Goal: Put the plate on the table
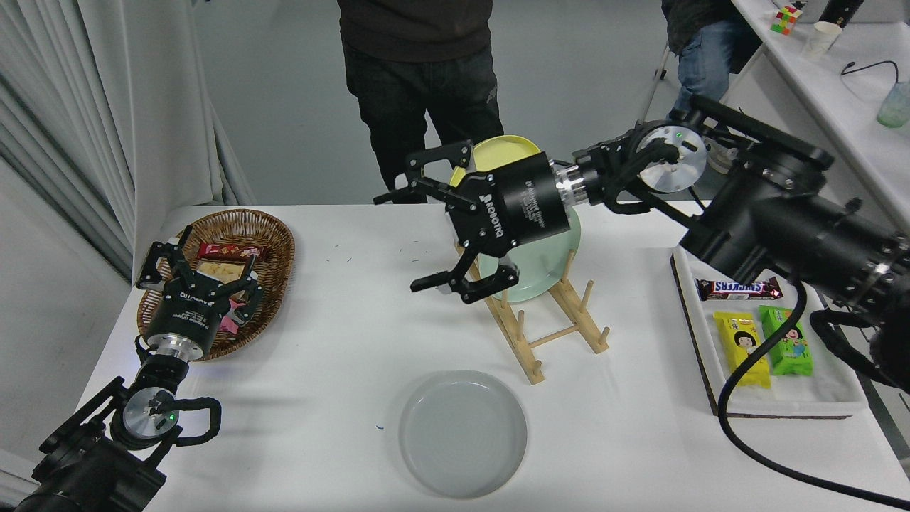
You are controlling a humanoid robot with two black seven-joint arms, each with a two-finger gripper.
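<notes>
The light grey plate lies flat on the white table near the front edge, in the middle. My right gripper is open and empty, well above and behind the plate, in front of the wooden dish rack. A yellow plate and a mint green plate stand in the rack behind the gripper body. My left gripper is parked at the lower left, open, over a wicker basket.
A wicker basket with snacks sits at the left. A white tray with snack bars sits at the right. A person stands at the far side. Another desk is at the top right.
</notes>
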